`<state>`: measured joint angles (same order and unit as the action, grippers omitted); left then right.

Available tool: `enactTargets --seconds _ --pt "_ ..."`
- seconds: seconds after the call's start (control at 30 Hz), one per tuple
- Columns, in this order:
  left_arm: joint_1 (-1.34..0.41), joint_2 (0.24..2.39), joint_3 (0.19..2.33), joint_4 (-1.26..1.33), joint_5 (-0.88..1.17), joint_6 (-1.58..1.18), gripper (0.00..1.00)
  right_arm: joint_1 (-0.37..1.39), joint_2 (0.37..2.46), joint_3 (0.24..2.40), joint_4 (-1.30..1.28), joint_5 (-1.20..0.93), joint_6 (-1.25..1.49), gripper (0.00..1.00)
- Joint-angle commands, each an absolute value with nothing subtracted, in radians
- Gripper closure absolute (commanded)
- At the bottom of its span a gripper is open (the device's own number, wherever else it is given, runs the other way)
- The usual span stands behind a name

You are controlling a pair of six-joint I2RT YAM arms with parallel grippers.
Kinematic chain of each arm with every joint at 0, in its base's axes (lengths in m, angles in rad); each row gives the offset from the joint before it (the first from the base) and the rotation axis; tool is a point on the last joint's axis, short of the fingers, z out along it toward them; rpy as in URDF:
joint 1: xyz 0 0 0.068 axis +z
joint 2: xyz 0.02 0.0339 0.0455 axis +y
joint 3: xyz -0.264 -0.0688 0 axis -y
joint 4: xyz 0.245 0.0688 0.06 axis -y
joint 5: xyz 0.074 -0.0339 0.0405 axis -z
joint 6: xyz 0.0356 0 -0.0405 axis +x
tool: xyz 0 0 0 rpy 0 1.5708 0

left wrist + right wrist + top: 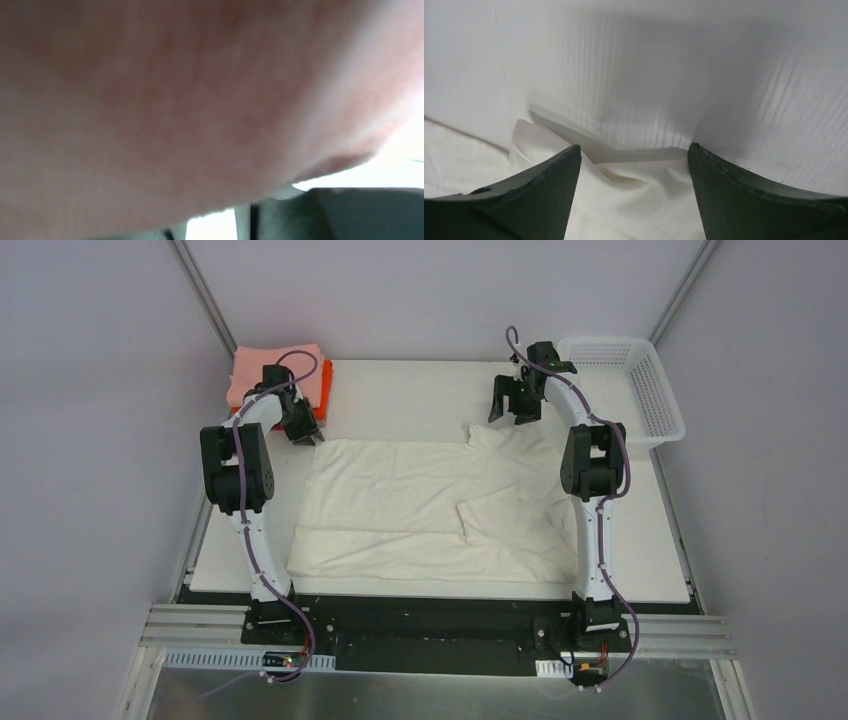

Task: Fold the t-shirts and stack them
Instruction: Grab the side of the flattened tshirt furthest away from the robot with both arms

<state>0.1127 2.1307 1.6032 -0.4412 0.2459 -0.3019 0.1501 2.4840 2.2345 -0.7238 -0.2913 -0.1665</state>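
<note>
Pinch soft, light, floppy cream-white t-shirt (400, 502), spread flat on the table (400, 390), at far corners: right gripper (512, 418) wide open, empty, straddling its edge; left gripper (308, 437) at the other corner, nearly closed.

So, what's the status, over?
Right gripper open over far edge of cream-white cloth t-shirt. Left gripper at its far-left corner, grip unclear. Folded salmon-pink and orange shirts close by.

White table (400, 390) bears cream t-shirt (400, 510), pink-orange stack (275, 365), lattice basket (660, 400).
</note>
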Motion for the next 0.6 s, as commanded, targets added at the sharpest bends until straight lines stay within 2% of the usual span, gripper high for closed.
enactTargets --seconds 0.0,0.13,0.27,0.3,0.4,0.5,0.57 --pt "0.114 2.142 1.582 -0.449 0.286 -0.312 0.75 0.149 2.477 2.261 -0.821 -0.357 -0.153 0.22" --pt "0.115 2.129 1.580 -0.449 0.289 -0.308 1.00 0.149 2.459 2.244 -0.819 -0.382 -0.151 0.35" --pt "0.115 2.112 1.578 -0.449 0.289 -0.301 1.00 0.149 2.455 2.245 -0.827 -0.396 -0.147 0.53" --pt "0.115 2.107 1.578 -0.448 0.290 -0.299 1.00 0.150 2.450 2.242 -0.830 -0.404 -0.149 0.63" --pt "0.115 2.088 1.574 -0.445 0.295 -0.297 1.00 0.149 2.431 2.235 -0.825 -0.412 -0.149 0.84" --pt "0.115 2.066 1.562 -0.433 0.303 -0.300 1.00 0.150 2.401 2.227 -0.808 -0.421 -0.149 1.00" --pt "0.114 2.049 1.551 -0.423 0.308 -0.302 1.00 0.151 2.378 2.212 -0.793 -0.433 -0.150 1.00"
